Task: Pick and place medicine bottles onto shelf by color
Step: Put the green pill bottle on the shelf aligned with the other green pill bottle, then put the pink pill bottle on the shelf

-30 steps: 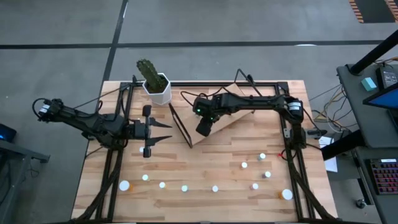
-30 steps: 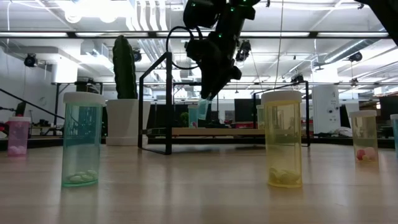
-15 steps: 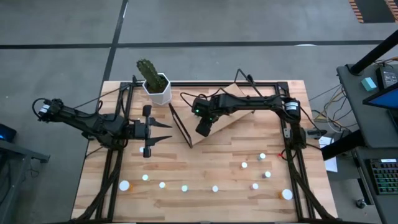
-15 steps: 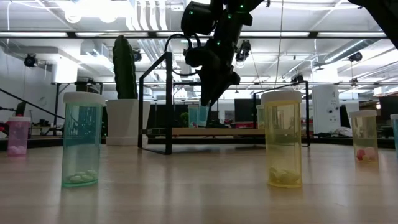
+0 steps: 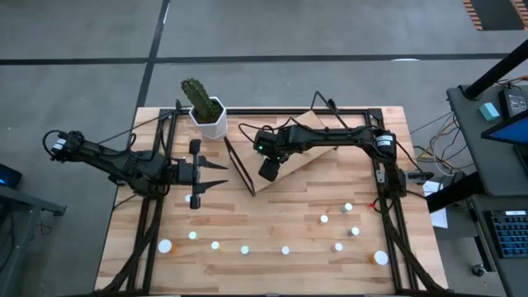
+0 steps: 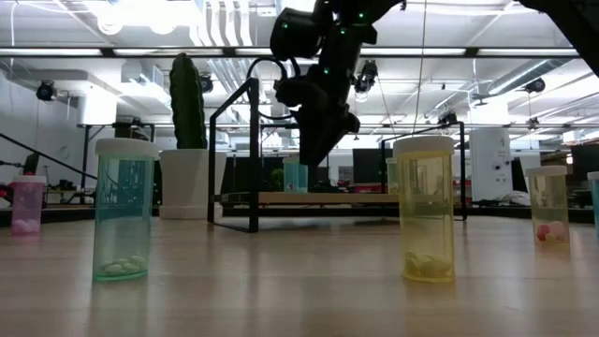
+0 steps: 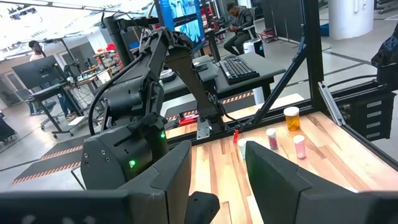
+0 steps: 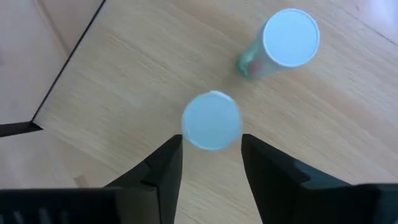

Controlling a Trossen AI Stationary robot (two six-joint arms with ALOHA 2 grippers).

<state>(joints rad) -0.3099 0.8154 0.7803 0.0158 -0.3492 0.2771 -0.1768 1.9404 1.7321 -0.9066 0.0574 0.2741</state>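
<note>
The shelf (image 5: 290,172), a light-wood board on a black wire frame, stands tilted at the table's far middle. My right gripper (image 8: 211,140) points steeply down over it. Its open fingers stand on either side of a white-capped, greenish medicine bottle (image 8: 211,120) that stands upright with its base on the board (image 6: 296,175). A second green bottle (image 8: 289,37) stands beside it. Several more bottles (image 5: 245,249) stand along the table's near edge. My left gripper (image 5: 216,174) hovers level and open left of the shelf, holding nothing.
A white pot with a cactus (image 5: 208,115) stands at the far edge, left of the shelf. In the low view a green bottle (image 6: 124,211) and a yellow bottle (image 6: 427,208) stand nearest. Bare plank lies between the shelf and the bottle row.
My right gripper has sunk a little toward the shelf with the greenish bottle. The bottle hung tilted just above the board a second ago and now stands upright on it.
</note>
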